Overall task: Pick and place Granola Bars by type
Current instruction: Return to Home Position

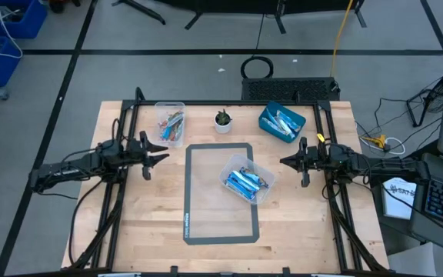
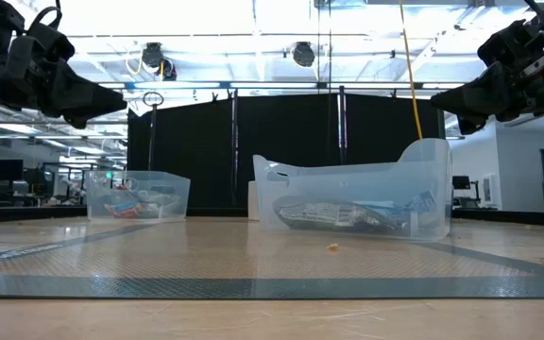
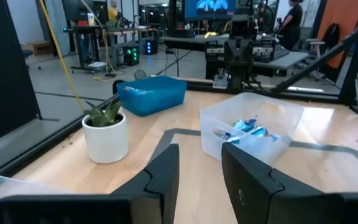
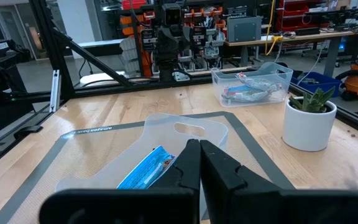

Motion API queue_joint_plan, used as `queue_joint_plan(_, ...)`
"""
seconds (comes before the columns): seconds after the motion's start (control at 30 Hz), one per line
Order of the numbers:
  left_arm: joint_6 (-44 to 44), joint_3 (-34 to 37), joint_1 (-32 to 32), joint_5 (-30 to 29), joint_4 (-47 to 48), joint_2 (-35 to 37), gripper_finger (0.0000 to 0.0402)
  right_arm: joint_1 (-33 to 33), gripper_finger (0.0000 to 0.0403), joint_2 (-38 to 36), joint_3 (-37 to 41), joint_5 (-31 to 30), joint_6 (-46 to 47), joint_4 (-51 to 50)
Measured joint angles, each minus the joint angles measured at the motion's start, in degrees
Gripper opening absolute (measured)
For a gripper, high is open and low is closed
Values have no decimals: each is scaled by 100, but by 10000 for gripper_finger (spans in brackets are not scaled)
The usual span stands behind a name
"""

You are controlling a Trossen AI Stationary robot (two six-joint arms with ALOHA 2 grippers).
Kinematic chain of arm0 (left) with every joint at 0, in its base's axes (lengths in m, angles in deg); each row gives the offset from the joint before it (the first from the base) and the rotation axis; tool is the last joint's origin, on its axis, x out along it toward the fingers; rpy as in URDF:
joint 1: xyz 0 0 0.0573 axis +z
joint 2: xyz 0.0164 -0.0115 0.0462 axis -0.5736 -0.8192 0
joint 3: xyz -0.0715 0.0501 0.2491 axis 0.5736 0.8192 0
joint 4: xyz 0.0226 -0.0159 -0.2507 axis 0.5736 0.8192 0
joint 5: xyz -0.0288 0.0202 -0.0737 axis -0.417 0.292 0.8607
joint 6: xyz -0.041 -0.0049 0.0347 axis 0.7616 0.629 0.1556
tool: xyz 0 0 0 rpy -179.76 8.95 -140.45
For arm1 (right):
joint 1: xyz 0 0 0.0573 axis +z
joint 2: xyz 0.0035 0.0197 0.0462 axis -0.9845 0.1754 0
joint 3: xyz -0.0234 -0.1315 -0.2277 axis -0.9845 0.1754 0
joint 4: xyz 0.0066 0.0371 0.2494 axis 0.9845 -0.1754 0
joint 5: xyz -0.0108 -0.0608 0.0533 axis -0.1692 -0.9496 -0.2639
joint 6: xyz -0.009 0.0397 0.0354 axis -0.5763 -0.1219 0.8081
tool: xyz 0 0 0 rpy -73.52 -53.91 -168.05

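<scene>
My left gripper (image 1: 160, 153) hovering left of the mat (image 1: 186, 185), fingers (image 3: 166, 168) parted, empty, right gripper (image 1: 285, 161) opposite, fingers (image 4: 219, 168) pinched together, empty, Granola Bars (image 1: 246, 181) in centre tub (image 1: 261, 197), far tub (image 1: 169, 106), blue bin (image 1: 268, 112), mat lettering illegible

On the counter (image 1: 298, 231), a tub (image 1: 234, 163) holding bars (image 1: 246, 183) sits on the outline's (image 1: 188, 192) right side. Behind it stand a second tub (image 1: 168, 106) with bars at left, a plant (image 1: 222, 120) in the middle, and a bin (image 1: 268, 115) with bars at right.
</scene>
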Motion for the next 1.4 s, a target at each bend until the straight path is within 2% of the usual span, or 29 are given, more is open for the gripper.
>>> queue_joint_plan(0.43, -122, 15, 0, 250, -81, -167, 124, 0, 0, 0, 0, -1, 0, 0)
queue_joint_plan(0.67, 139, 13, 0, 246, -55, -167, 124, -1, 0, 0, 2, -1, 0, 0)
queue_joint_plan(1.4, 151, 9, 0, 246, -44, -167, 124, 0, 0, 0, 0, -1, 0, 0)
